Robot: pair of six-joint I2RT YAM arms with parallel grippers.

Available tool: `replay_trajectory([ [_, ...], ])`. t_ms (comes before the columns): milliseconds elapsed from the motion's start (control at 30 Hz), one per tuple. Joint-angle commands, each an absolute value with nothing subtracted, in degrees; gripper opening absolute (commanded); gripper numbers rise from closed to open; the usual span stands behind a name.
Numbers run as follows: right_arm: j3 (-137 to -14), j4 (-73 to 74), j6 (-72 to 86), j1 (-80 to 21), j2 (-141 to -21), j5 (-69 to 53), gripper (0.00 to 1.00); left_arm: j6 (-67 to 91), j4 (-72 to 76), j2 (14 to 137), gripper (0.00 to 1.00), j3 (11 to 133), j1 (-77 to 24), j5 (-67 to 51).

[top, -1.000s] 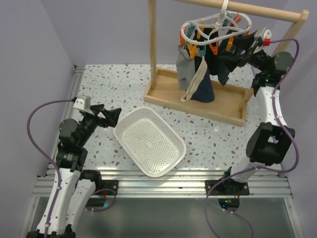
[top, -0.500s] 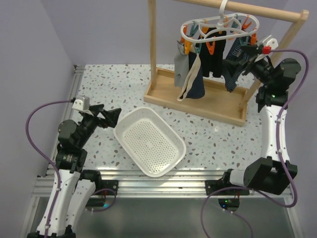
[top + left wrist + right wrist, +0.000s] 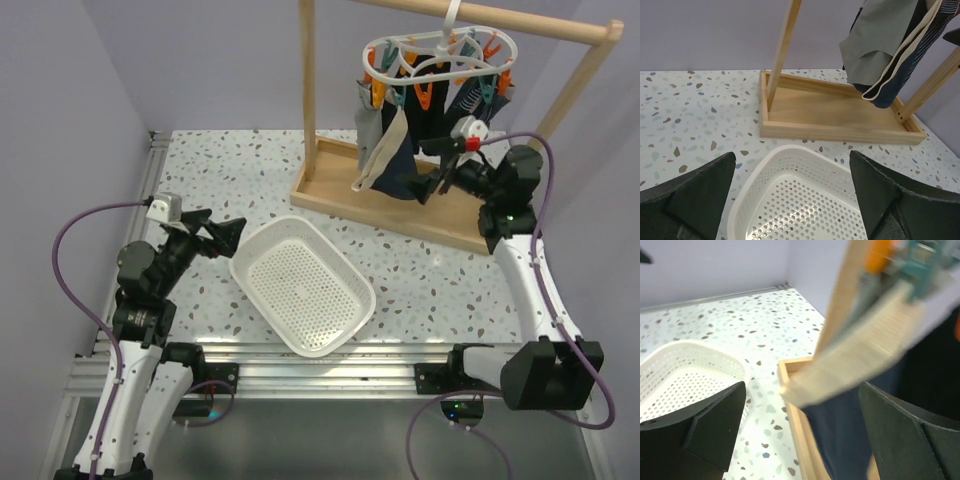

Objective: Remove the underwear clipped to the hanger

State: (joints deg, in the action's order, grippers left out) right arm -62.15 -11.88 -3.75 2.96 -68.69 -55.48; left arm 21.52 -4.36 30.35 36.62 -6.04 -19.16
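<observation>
The white ring hanger (image 3: 440, 52) hangs by its hook from the wooden rail, with orange and teal clips. Several pieces of underwear hang from it: grey (image 3: 367, 125), navy with a beige waistband (image 3: 397, 165), black (image 3: 436, 112) and striped (image 3: 470, 98). My right gripper (image 3: 437, 183) is open, low beside the navy piece. In the right wrist view the navy piece (image 3: 850, 440) and its beige band (image 3: 860, 352) hang blurred between the spread fingers (image 3: 802, 435); contact cannot be told. My left gripper (image 3: 226, 234) is open above the table, empty (image 3: 792, 197), facing the grey (image 3: 880, 40) and navy (image 3: 907, 60) pieces.
A white perforated basket (image 3: 242, 278) lies on the speckled table between the arms, and shows in both wrist views (image 3: 790, 151) (image 3: 700, 346). The wooden rail frame has a tray base (image 3: 400, 208), a left post (image 3: 308, 80) and a slanted right post.
My right arm has swung down and left from the hanger's right end to the navy piece's lower part. The hanger and garments have swung back. The left arm is still.
</observation>
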Motion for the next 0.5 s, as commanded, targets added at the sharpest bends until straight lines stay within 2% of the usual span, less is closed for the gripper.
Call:
replay_trajectory([
  [0, -60.74, -11.32, -15.91, -4.21, -64.86, -54.07, 0.99, 22.24, -1.49, 30.06, 1.0, 36.56, -5.71, -20.3],
  [233, -58.98, -28.28, -7.57, -8.52, -67.59, -37.81, 0.99, 22.5, -3.16, 28.3, 1.0, 36.3, -5.71, -19.69],
  [467, -58.36, -38.65, -9.22, -13.35, -69.69, -25.34, 0.99, 23.03, -3.25, 28.3, 1.0, 36.3, -5.71, -19.42],
])
